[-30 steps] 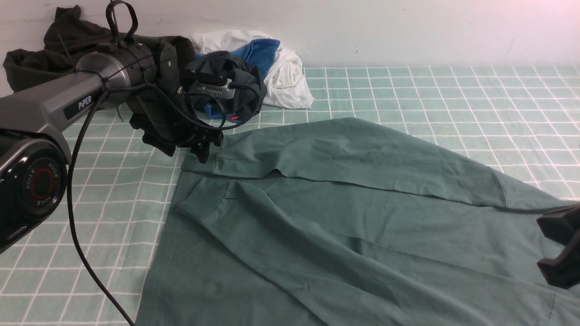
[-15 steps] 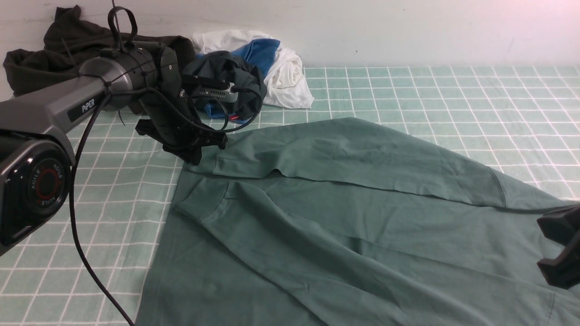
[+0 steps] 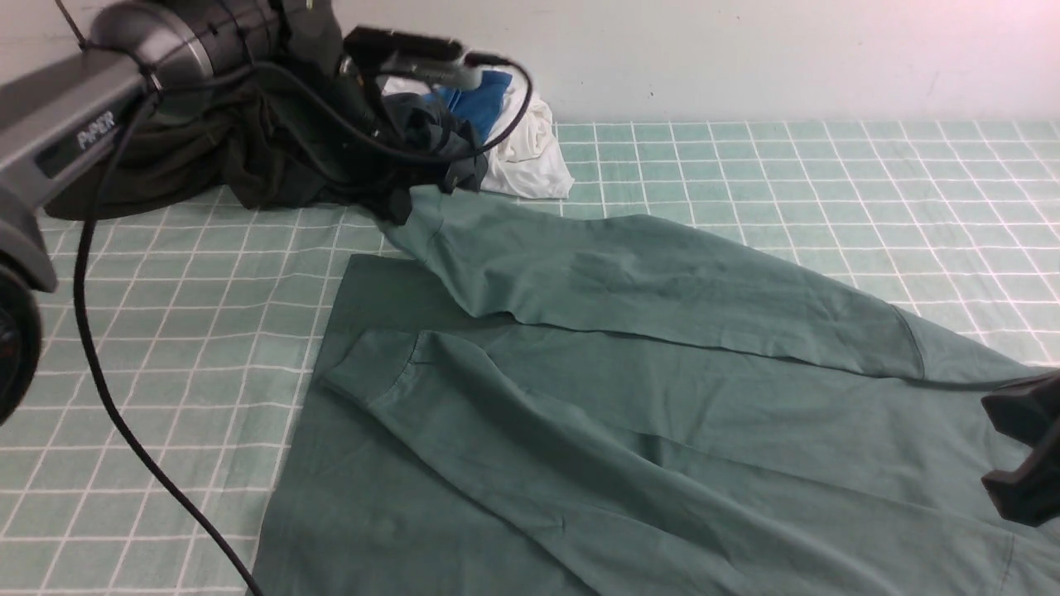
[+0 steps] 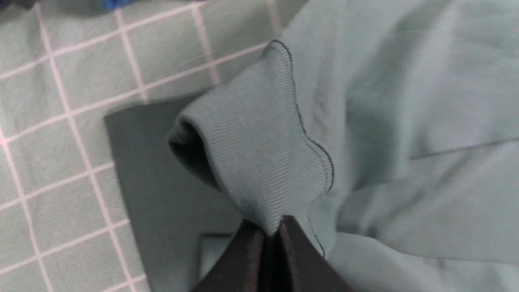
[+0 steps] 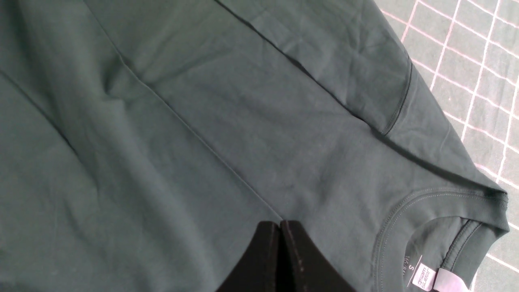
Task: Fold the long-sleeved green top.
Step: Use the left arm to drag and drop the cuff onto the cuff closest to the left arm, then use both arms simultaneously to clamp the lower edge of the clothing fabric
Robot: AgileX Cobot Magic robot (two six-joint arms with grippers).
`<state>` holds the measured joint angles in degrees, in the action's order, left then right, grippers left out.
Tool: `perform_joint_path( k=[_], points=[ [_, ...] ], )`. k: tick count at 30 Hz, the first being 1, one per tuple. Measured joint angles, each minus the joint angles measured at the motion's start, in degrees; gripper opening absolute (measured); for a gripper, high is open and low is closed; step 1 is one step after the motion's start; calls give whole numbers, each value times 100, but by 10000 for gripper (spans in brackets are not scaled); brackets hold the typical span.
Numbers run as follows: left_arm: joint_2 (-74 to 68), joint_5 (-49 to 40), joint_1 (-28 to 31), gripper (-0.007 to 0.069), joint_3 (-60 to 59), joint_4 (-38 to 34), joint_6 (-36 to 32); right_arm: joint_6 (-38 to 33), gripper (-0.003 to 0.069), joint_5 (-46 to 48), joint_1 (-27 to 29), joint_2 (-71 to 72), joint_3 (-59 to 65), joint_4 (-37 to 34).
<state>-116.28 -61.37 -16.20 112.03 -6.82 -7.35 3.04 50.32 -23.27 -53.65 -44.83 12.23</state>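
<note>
The green long-sleeved top [image 3: 621, 397] lies spread on the checked tablecloth, with both sleeves folded across its body. My left gripper [image 3: 399, 207] is shut on the ribbed cuff [image 4: 259, 134] of the far sleeve. It holds the cuff lifted above the top's far left corner; the pinch shows in the left wrist view [image 4: 271, 227]. My right gripper [image 3: 1023, 455] is at the right edge, shut and empty [image 5: 279, 227], high over the top's body beside the ribbed crew neck [image 5: 442, 227]. The chest logo is hidden.
A pile of clothes lies at the back left against the wall: a blackish-olive garment [image 3: 166, 165], a dark teal one [image 3: 431, 136], a white one [image 3: 530, 141] and a blue one [image 3: 480, 99]. The checked tablecloth [image 3: 828, 182] stretches to the right.
My left gripper has closed on the far sleeve's cuff and risen toward the back, lifting the sleeve end off the top. The right arm has not moved.
</note>
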Motion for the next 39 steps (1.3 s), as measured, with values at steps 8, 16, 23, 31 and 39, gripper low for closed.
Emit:
perform_joint_path(
  k=[8,16,23,31,39],
  points=[
    [1699,-661,-180,18,-220,38,537,0,-14,103,0,0,0,0],
    [3076,-80,-156,42,-3706,30,939,0,-14,184,-263,245,0,0],
    [3284,1407,-156,158,-6217,-34,881,0,-14,348,-301,343,0,5],
    [3440,944,-204,485,-6094,159,257,-129,-14,985,-311,343,-144,-191],
    [3857,-485,-1629,543,-6481,226,-1058,-1235,-14,1726,-447,343,-422,-1665]
  ],
)
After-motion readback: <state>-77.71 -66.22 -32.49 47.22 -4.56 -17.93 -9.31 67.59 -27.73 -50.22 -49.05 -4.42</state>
